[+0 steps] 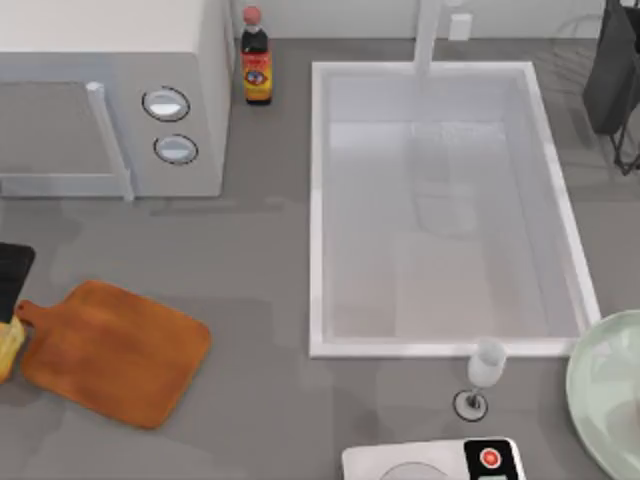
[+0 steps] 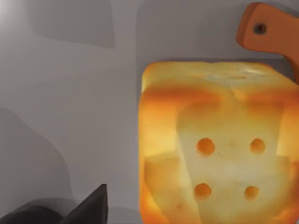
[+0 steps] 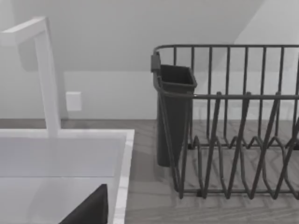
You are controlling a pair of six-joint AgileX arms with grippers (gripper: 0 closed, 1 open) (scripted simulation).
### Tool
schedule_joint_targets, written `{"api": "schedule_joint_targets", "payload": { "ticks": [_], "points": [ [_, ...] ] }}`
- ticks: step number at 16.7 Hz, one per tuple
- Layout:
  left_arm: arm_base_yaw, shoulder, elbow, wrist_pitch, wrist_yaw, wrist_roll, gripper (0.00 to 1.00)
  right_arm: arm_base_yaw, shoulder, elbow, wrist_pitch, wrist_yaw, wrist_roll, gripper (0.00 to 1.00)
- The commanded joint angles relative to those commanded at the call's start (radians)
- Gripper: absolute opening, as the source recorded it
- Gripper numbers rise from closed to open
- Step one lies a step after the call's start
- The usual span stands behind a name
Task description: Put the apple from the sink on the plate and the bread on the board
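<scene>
While the left arm sits at the far left edge of the table in the top view, its dark body is just above the bread, which lies at that same edge, touching or almost touching the handle tab of the board; in the left wrist view the bread is very close under the camera, with the handle of the board just beyond it; one dark fingertip of the left gripper shows beside the loaf, apart from it, but whether the pincer is open or closed, and whether it holds something, I cannot tell.

I judge the bread to be light and a little soft, with a dry crust that is not slippery; a grip across two opposite flat sides, near the middle of the cube, should hold it; too much squeeze may dent it.

The right arm is out of the top view, its camera facing a dark dish rack; the state of its pincer I also cannot tell; the sink looks empty and I see no apple; the plate waits at the right edge, near a wine glass.
</scene>
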Motion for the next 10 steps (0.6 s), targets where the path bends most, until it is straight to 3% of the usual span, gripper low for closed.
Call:
{"api": "schedule_joint_targets", "payload": {
  "ticks": [10],
  "points": [
    [0.001, 0.057, 0.035, -0.031, 0.0, 0.011, 1.0, 0.0, 0.0, 0.0, 0.0, 0.0, 0.0, 1.0]
  ]
}}
